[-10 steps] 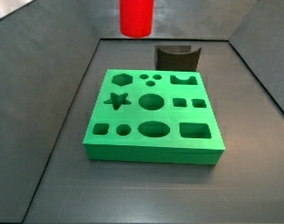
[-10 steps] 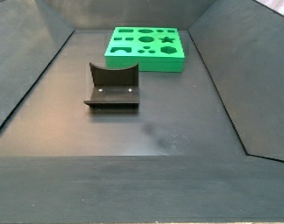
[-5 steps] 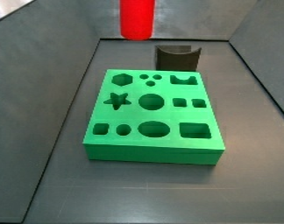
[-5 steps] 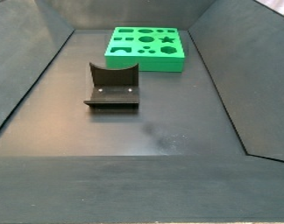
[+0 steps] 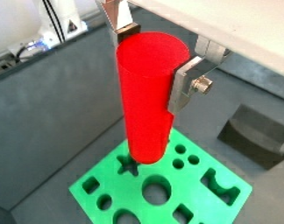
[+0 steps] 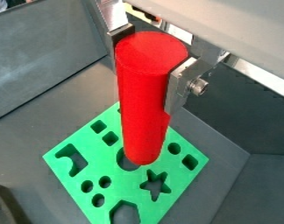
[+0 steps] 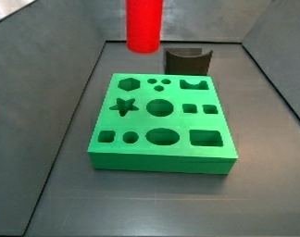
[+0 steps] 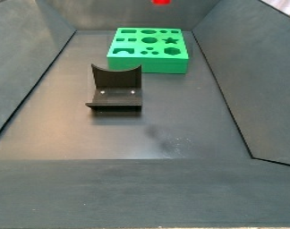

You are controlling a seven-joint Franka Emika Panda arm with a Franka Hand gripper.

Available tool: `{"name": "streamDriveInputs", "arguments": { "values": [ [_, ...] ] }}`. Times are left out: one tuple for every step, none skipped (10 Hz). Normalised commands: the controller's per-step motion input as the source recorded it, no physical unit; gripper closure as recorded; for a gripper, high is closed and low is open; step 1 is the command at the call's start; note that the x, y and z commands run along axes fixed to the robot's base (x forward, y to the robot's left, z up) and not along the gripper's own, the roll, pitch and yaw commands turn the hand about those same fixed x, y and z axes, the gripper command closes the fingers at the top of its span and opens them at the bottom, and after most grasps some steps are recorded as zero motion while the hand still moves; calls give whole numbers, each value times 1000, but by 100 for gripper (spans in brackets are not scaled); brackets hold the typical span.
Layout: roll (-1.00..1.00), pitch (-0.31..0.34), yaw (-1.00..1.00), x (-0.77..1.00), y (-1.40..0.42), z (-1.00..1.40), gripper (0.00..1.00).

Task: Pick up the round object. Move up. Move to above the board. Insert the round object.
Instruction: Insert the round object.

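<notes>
My gripper (image 5: pixel 152 57) is shut on the round object (image 5: pixel 147 105), a tall bright red cylinder that hangs upright between the silver fingers (image 5: pixel 187 77). Both wrist views show it this way, with the gripper (image 6: pixel 151 63) around the cylinder's (image 6: pixel 145 105) upper end. The green board (image 5: pixel 124 182) with its shaped holes lies below the cylinder in both wrist views (image 6: pixel 131 173). In a side view the cylinder (image 7: pixel 143 23) hangs high above the board's (image 7: pixel 140 125) far edge. In a side view only its red tip (image 8: pixel 162 2) shows above the board (image 8: pixel 145 66). The gripper is out of frame in both side views.
The dark fixture (image 7: pixel 187 60) with a curved notch stands on the floor just beyond the board, also seen in a side view (image 8: pixel 114 87) and a wrist view (image 5: pixel 256 131). Grey sloping walls enclose the floor.
The red cylinder has come down a little in a side view, and its tip now shows at the top edge of a side view. The board and fixture have not moved.
</notes>
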Motion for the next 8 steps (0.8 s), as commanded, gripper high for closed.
{"name": "streamDriveInputs", "arguments": {
  "values": [
    [89,0,49,323,-80,-523,100],
    [77,-6,114,426,-86,-531,100],
    [100,0,160,531,-80,-517,100],
    [133,-14,171,480,-37,-557,100],
    [119,-39,154,383,-43,-594,100],
    [140,-67,171,311,-46,-586,100],
    [163,-87,166,254,-37,-583,100],
    [149,-103,74,0,0,-514,100]
  ]
}}
